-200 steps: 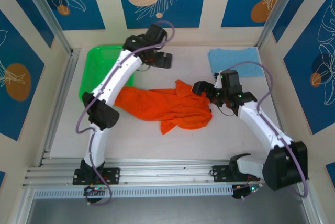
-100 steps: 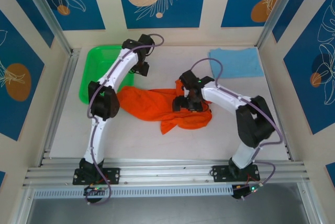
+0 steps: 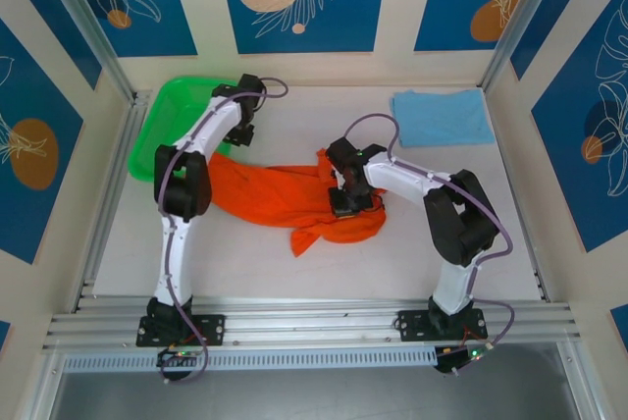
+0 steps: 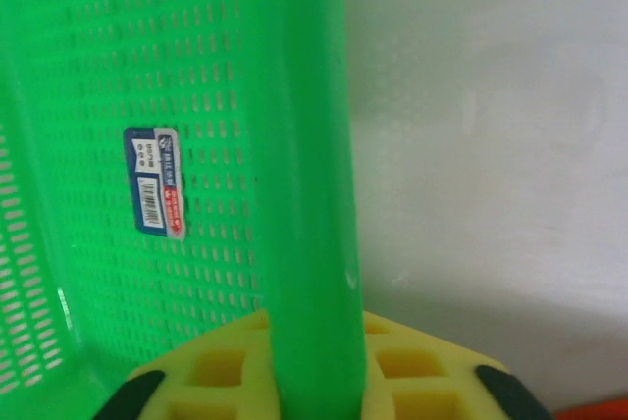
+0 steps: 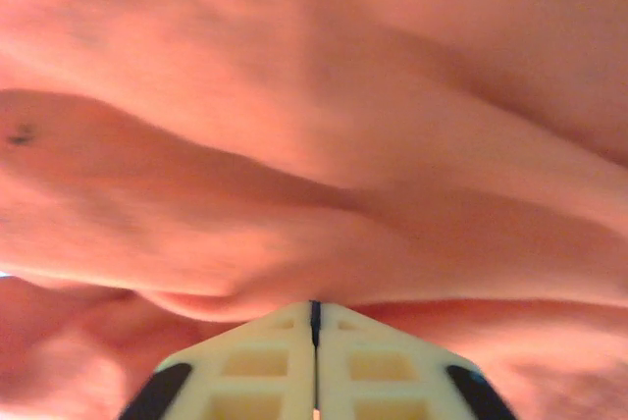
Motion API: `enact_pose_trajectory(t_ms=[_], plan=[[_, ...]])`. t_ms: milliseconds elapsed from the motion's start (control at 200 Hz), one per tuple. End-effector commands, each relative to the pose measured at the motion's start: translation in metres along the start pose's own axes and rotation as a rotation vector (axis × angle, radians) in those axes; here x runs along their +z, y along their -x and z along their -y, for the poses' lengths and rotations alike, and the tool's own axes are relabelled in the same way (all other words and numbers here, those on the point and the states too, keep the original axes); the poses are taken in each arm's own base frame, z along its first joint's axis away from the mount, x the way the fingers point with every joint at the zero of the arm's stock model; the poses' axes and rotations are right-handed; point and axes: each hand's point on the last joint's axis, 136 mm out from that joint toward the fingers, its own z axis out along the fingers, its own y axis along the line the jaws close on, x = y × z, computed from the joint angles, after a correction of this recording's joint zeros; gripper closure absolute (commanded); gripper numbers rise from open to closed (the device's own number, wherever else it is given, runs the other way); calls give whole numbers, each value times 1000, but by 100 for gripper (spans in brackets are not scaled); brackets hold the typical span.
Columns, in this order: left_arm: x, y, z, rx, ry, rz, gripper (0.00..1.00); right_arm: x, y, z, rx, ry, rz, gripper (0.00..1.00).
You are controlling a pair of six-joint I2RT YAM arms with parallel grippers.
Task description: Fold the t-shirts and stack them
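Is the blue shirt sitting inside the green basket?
No, the blue shirt lies on the table at far right, apart from the green basket.

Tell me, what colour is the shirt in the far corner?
The shirt is plain light blue; the top view shows it best.

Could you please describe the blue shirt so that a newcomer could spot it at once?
On the white table, look to the far right corner. The blue shirt lies there alone, folded into a flat, neat rectangle. By contrast, the orange shirt is crumpled at mid-table, and the green basket sits far left.
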Motion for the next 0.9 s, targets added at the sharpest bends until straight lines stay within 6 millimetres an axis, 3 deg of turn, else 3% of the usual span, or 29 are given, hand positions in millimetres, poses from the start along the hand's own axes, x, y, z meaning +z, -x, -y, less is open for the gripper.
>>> enact_pose_trajectory(t_ms=[0,185,290,335,375,420,490,655,775,895], plan=[[-2,11,-54,6,117,54,91,-17,0,-5,14,68,43,100],[16,8,-100,-89,126,41,93,-43,11,-2,96,191,161,100],[23,10,-110,-129,108,38,91,-50,16,-6,120,265,194,100],[25,12,-110,-129,101,41,91,-51,16,-14,105,282,199,78],[26,13,-111,-130,106,48,91,-48,15,-23,79,281,187,48],[29,14,-113,-122,123,46,91,-41,13,-32,54,260,158,32],[32,15,-122,-117,179,34,91,-27,14,-50,24,247,109,24],[41,15,-139,-143,229,13,93,4,19,-76,14,162,46,20],[48,11,-145,-179,220,-9,72,21,23,-83,5,91,19,20],[43,15,-144,-210,191,6,45,28,26,-79,24,63,2,23]])
